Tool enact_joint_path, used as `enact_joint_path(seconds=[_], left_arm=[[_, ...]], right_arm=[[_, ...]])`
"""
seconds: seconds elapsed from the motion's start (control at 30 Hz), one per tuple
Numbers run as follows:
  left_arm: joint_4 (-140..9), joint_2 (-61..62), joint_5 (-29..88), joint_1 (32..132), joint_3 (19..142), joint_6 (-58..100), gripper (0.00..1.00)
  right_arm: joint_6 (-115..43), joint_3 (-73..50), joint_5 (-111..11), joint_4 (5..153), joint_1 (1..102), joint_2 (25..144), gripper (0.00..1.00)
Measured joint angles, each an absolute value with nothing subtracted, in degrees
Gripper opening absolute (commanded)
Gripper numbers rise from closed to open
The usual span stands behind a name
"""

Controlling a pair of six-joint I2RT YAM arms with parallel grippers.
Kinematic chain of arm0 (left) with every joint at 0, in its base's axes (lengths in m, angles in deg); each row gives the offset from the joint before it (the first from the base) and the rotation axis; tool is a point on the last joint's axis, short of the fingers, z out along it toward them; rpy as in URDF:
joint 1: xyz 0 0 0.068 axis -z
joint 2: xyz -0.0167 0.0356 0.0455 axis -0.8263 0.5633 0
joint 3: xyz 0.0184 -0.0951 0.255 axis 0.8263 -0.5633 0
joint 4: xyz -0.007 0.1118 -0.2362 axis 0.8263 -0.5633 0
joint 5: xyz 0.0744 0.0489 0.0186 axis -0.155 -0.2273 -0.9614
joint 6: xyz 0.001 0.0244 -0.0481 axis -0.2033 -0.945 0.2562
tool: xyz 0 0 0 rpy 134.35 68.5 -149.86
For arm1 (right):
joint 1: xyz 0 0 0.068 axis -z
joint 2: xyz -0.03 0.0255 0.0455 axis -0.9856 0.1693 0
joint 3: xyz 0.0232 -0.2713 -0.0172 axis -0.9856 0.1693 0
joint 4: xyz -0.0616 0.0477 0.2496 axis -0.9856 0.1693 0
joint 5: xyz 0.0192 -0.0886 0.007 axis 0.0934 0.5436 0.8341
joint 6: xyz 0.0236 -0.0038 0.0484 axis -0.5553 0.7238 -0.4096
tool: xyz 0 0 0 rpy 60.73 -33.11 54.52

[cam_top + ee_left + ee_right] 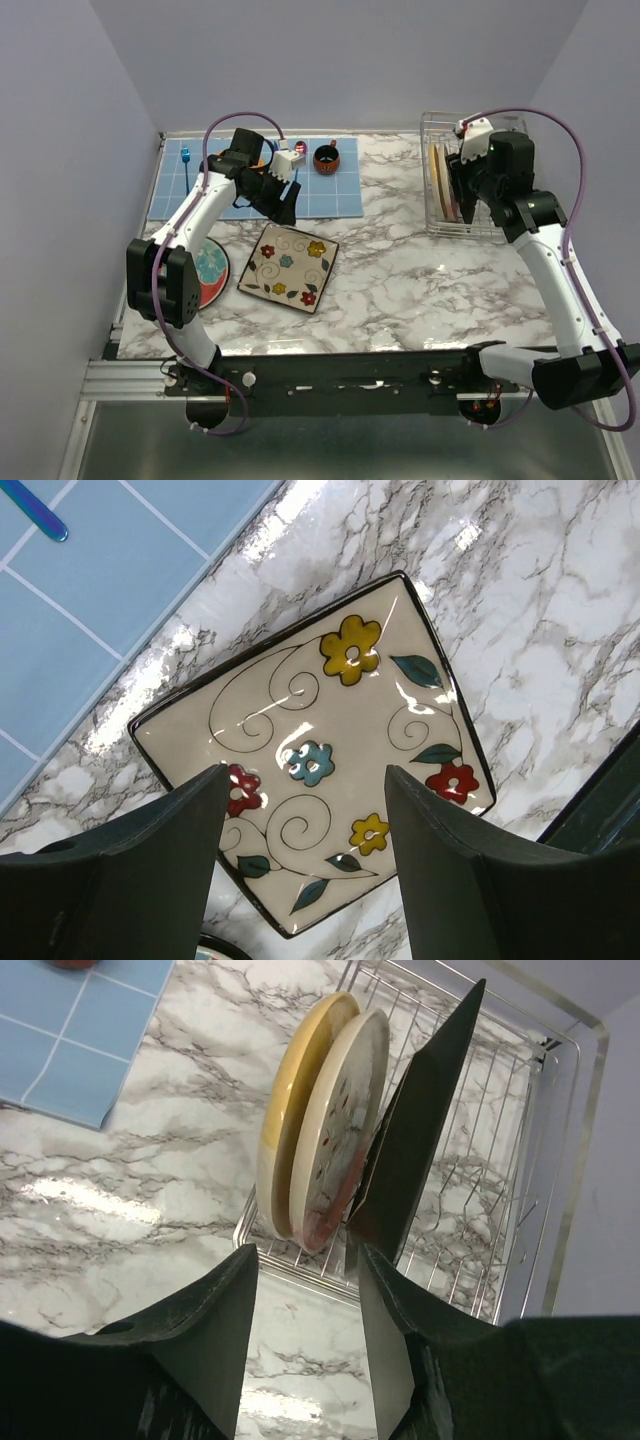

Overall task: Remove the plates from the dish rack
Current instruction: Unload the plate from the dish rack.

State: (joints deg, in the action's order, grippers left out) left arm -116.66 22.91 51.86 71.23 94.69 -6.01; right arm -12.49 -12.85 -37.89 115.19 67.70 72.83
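Pale lilac walls close in a white marble-patterned worktop point(400, 270). On its far right stands the silvery wire dish rack point(495, 232), with three plates upright in it side by side: a round yellow plate point(285, 1110), a round cream plate with reddish marks point(335, 1130) and a square dark plate point(420, 1130). The right end effector point(305, 1260) hangs over the rack, its fingers moderately apart with nothing between them. The dark plate's lower corner is just beyond them.

Over on the left, a square cream plate painted with flowers point(300, 730) lies flat on the worktop beside a blue gridded mat point(330, 195). The left end effector point(305, 780) hovers above it, spread wide and empty. A round red plate with teal centre point(212, 268) lies at the left edge, partly hidden by the arm.
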Motion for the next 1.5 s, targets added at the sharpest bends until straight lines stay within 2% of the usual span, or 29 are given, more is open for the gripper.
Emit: enact_joint_path(seconds=[0.3,0.67,1.5], left_arm=[[-116.7,22.6,52.0,71.2,94.7,-6.0,0.73],[-116.6,22.6,52.1,71.2,94.6,-6.1,0.73],[-116.2,22.6,52.9,71.2,93.2,-6.7,0.73]], right_arm=[[-12.9,-12.7,-40.0,113.9,72.9,74.2,0.58],[-13.0,-12.3,-42.0,112.3,77.6,77.4,0.57],[-12.8,-8.2,-44.9,105.1,80.6,83.3,0.56]])
